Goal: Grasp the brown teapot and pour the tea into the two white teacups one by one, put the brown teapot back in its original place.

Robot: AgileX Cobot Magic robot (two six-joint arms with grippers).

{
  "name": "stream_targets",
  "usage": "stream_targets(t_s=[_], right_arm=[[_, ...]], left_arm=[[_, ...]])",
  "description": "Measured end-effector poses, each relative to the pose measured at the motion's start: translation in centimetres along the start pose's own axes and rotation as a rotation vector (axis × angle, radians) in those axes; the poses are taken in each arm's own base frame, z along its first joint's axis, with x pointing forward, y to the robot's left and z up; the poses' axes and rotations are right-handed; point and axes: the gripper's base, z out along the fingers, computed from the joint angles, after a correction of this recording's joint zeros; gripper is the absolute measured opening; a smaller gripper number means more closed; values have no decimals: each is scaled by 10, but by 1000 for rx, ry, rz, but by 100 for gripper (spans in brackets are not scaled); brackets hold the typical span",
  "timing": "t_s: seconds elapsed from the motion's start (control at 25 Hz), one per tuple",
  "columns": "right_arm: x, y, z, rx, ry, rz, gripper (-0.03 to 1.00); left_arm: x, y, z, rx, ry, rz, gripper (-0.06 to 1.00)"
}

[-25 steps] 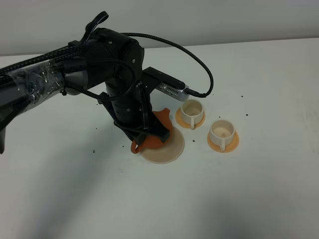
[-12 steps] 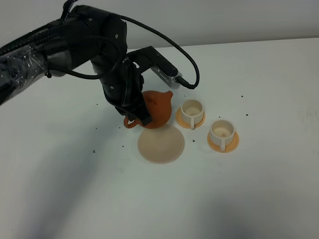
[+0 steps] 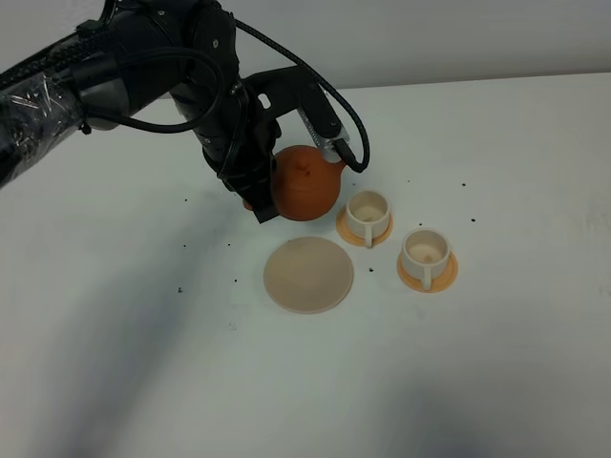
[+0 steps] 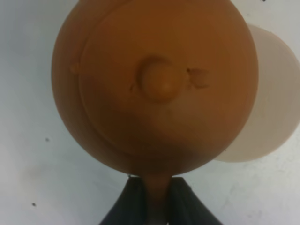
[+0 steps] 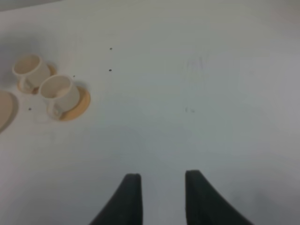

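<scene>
My left gripper (image 3: 256, 198) is shut on the loop handle of the brown teapot (image 3: 305, 183) and holds it in the air, behind the beige round coaster (image 3: 308, 275) and left of the cups. The spout points toward the nearer-left white teacup (image 3: 368, 213) on its orange saucer. The second white teacup (image 3: 424, 251) stands on its saucer to the right. In the left wrist view the teapot lid and knob (image 4: 159, 85) fill the frame, with the coaster (image 4: 272, 108) below it. My right gripper (image 5: 159, 187) is open and empty over bare table; both cups (image 5: 58, 93) show far off. No tea shows.
The white table (image 3: 496, 363) has small dark specks scattered around the cups and coaster. The left arm's cable (image 3: 325, 95) loops over the teapot. The wall edge runs along the back.
My left gripper has lifted the teapot off the coaster and carried it back and up, toward the left cup. The coaster now lies bare. The cups have not moved.
</scene>
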Motion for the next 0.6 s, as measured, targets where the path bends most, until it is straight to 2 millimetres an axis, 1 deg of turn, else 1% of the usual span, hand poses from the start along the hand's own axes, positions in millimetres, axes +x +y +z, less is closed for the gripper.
stream_targets(t_s=[0.16,0.24,0.4,0.6], right_arm=[[0,0,0,0,0,0,24],[0,0,0,0,0,0,24],[0,0,0,0,0,0,24],[0,0,0,0,0,0,24]], left_arm=[[-4,3,1,-32,-34,77,13],[-8,5,5,-35,-37,114,13],[-23,3,14,-40,-45,190,13],[-45,-3,16,-81,-76,279,13]])
